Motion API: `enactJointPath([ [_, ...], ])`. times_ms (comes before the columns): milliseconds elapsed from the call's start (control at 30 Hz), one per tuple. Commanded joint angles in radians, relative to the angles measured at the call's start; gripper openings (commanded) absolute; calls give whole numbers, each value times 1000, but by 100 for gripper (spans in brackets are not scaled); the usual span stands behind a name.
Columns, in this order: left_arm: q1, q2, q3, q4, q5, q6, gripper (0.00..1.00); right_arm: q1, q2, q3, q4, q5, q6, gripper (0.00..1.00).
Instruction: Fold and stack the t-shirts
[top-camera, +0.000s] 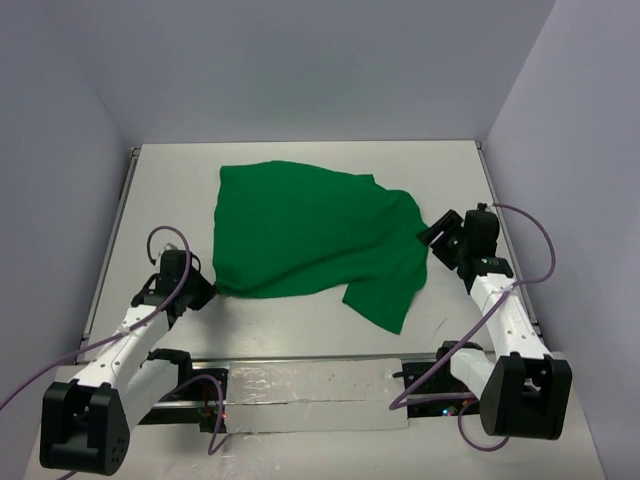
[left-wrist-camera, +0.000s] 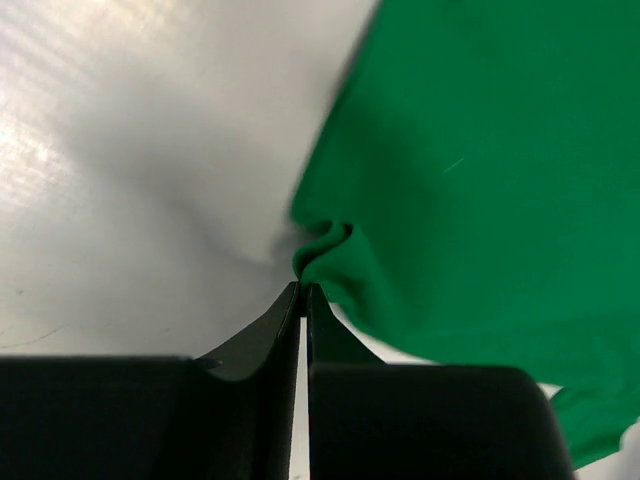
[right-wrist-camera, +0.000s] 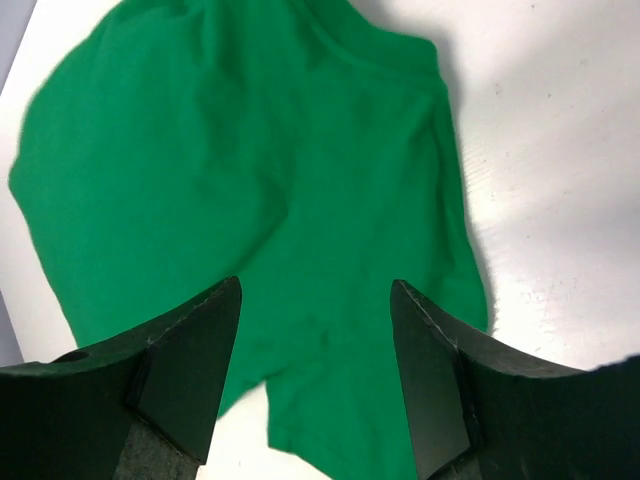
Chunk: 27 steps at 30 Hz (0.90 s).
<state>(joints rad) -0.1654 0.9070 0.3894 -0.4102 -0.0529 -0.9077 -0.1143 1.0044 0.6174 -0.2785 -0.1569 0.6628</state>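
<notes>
Pinches t-shirt (top-camera: 310, 230) corner thinly in shut left hand (left-wrist-camera: 303, 290); holds right hand (right-wrist-camera: 315, 290) open, empty; risks cloth slipping, bunching on bench (top-camera: 300, 330).

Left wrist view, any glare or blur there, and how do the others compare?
Left wrist view: glare on the table upper left, t-shirt edge blurred, left gripper near black. Right wrist view: cloth fairly sharp, right gripper soft and dark. Top view: even light, soft shadows.
</notes>
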Motion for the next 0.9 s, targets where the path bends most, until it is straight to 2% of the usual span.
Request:
enactJointPath([
  [0,-7,7,117,76,-55,-16,10,2,-69,-6,-21,-49,18,69],
  [133,-8,21,136,70,-66,-17,10,54,-161,-116,-48,-124,95,70],
  [200,-10,18,135,70,-66,-26,10,156,-251,-191,-88,-111,170,78],
  [267,-11,12,132,76,-59,-31,10,243,-298,-219,-135,-25,246,81],
  [300,-11,11,134,74,-58,-32,10,318,-314,-221,-216,26,308,84],
  [367,-13,9,139,64,-64,-33,10,360,-326,-255,-307,105,393,86],
  [500,-16,8,146,57,-70,-25,10,377,-408,-331,-407,154,516,87],
  [633,-17,9,155,38,-86,-13,10,381,-493,-328,-493,201,550,87],
  [867,-17,10,153,41,-78,-24,10,412,-567,-354,-579,161,626,87],
])
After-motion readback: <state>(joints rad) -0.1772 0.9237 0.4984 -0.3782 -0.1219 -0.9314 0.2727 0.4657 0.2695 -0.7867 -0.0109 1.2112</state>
